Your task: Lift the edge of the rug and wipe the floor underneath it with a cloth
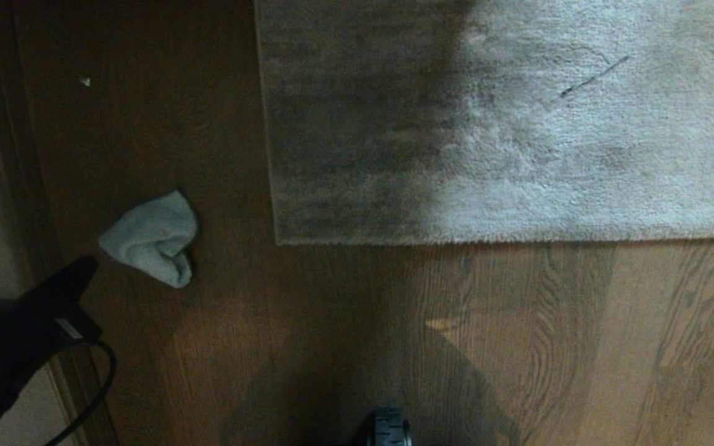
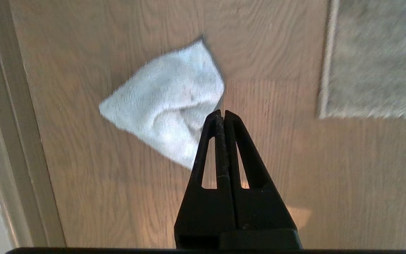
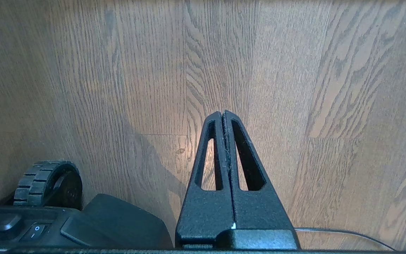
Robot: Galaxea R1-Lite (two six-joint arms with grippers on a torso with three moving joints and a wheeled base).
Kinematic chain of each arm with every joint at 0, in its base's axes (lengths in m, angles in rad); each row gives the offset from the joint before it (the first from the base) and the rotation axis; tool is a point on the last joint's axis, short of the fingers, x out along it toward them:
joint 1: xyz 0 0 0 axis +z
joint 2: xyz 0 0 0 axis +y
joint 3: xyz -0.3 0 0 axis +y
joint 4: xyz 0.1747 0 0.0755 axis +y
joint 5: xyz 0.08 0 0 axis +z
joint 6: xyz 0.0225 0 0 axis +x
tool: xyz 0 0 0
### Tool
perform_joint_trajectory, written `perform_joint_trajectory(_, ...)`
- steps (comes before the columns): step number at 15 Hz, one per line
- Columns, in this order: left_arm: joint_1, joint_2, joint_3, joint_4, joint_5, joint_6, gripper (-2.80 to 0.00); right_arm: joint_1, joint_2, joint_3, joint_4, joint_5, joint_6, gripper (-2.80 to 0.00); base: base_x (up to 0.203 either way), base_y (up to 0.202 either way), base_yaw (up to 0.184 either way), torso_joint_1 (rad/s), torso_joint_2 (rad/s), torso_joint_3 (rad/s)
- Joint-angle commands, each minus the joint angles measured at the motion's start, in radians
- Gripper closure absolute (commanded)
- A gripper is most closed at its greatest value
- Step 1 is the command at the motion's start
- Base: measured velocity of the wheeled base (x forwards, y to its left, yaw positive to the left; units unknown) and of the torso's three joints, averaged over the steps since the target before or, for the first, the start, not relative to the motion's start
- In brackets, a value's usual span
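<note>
1. Black left gripper (image 2: 221,112): jaws pressed together on nothing, tip near the one cloth (image 1: 152,238).
2. One pale cloth lies crumpled on the floor (image 1: 332,347), apart from the rug edge (image 1: 273,186).
3. One rug corner shows.
4. Right gripper (image 3: 223,113): jaws also pressed together, over bare planks beside one wheel (image 3: 46,183).

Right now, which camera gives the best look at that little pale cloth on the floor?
The left wrist view: the cloth fills its middle, folds plain, just past the shut left gripper. The head view shows it smaller, left of the rug. The right wrist view shows none of it.
</note>
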Motion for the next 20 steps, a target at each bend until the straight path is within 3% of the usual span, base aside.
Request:
perform_joint_trajectory(1, 0.004, -0.117, 0.000, 0.050, 0.000, -0.005, 0.00, 0.000, 0.001, 0.000, -0.001, 0.000, -0.001, 0.00, 0.000, 0.000, 0.000, 0.000, 0.00, 0.000)
perform_joint_trajectory(5, 0.002, -0.492, -0.001, 0.438, -0.004, -0.008, 0.00, 0.000, 0.001, 0.000, -0.001, 0.000, 0.000, 0.00, 0.000, 0.000, 0.000, 0.000, 0.00, 0.000)
perform_joint_trajectory(9, -0.004, -0.937, -0.011, 0.954, -0.005, -0.008, 0.00, 0.000, 0.001, 0.000, 0.000, 0.000, -0.001, 0.00, 0.000, 0.000, 0.000, 0.000, 0.00, 0.000)
perform_joint_trajectory(14, -0.051, -1.291, -0.006, 1.407, 0.004, -0.001, 0.00, 0.000, 0.001, 0.000, 0.000, 0.000, 0.000, 0.00, 0.000, 0.000, 0.000, 0.000, 0.00, 0.000)
perform_joint_trajectory(17, -0.049, -1.404, -0.002, 1.509, 0.042, 0.000, 0.00, 0.000, 0.001, 0.000, 0.000, 0.000, -0.001, 0.00, 0.000, 0.000, 0.000, 0.000, 0.00, 0.000)
perform_joint_trajectory(20, -0.049, -1.404, -0.002, 1.510, 0.041, 0.005, 0.00, 0.000, 0.001, 0.000, 0.000, 0.000, -0.001, 0.00, 0.000, 0.000, 0.000, 0.000, 0.00, 0.000)
